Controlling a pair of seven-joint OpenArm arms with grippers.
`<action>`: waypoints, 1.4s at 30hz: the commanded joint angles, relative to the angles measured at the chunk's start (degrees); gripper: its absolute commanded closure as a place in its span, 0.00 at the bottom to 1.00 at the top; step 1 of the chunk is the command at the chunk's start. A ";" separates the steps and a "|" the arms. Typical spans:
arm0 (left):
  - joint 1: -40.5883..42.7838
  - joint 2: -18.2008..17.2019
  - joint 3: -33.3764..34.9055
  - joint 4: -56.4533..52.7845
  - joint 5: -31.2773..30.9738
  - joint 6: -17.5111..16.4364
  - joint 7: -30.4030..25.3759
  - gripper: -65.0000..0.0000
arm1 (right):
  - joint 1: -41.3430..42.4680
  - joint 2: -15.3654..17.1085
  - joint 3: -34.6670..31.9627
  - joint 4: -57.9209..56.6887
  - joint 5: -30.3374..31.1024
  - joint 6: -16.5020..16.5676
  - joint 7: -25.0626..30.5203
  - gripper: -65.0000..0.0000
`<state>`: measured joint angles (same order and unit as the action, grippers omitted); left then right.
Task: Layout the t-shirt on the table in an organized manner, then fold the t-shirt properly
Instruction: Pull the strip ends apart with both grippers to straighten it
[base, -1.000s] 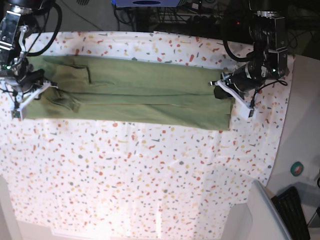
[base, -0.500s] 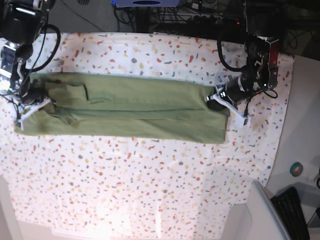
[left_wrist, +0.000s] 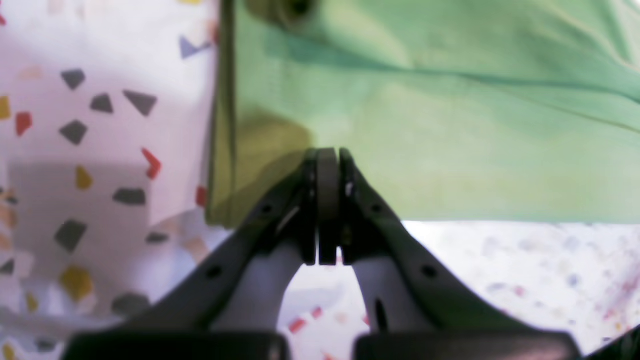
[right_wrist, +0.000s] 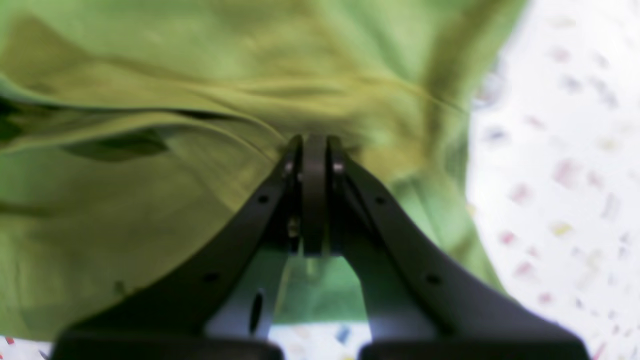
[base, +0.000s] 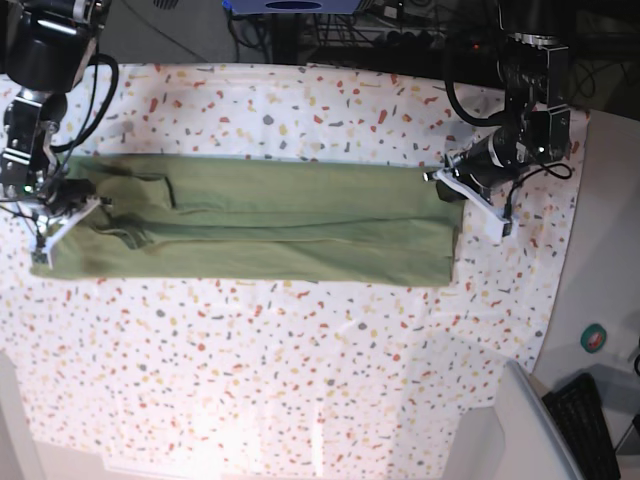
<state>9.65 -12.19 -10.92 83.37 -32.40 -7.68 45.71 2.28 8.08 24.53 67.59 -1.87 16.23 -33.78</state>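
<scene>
The olive-green t-shirt (base: 280, 220) lies as a long, lengthwise-folded band across the far half of the speckled table (base: 300, 360). My left gripper (base: 443, 187) is at the band's right end. In the left wrist view it (left_wrist: 327, 152) is shut, tips above the cloth (left_wrist: 450, 125) near its hemmed corner. My right gripper (base: 65, 208) is at the band's left end, among the sleeve folds. In the right wrist view it (right_wrist: 314, 140) is shut on bunched cloth (right_wrist: 125, 210). The neckline and tag are hidden.
The table cover's right edge (base: 572, 240) runs close behind my left arm. A grey bin (base: 520, 430), a dark keyboard (base: 590, 425) and a small round teal object (base: 595, 338) sit off the table at the lower right. Cables and gear (base: 330, 30) line the back.
The shirt band has slid toward the table's near side and now lies straighter and flatter. My right gripper moved with its left end; the left one barely moved.
</scene>
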 joint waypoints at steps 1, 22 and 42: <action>-0.81 -0.52 -0.99 2.38 -0.43 -0.19 -1.27 1.00 | 0.84 -0.21 0.04 3.13 0.42 0.08 1.38 1.00; -6.18 -0.08 -13.21 -0.60 -13.88 -0.62 2.59 0.01 | -6.28 -1.00 -0.14 16.67 0.42 0.34 1.38 1.00; -13.83 -2.19 1.03 -25.48 -13.88 -0.62 -7.25 0.29 | -6.37 -1.00 0.21 16.58 0.42 0.34 1.38 1.00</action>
<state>-4.58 -14.33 -10.07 58.00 -47.40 -9.41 36.25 -4.80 6.39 24.53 83.24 -1.74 16.51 -33.43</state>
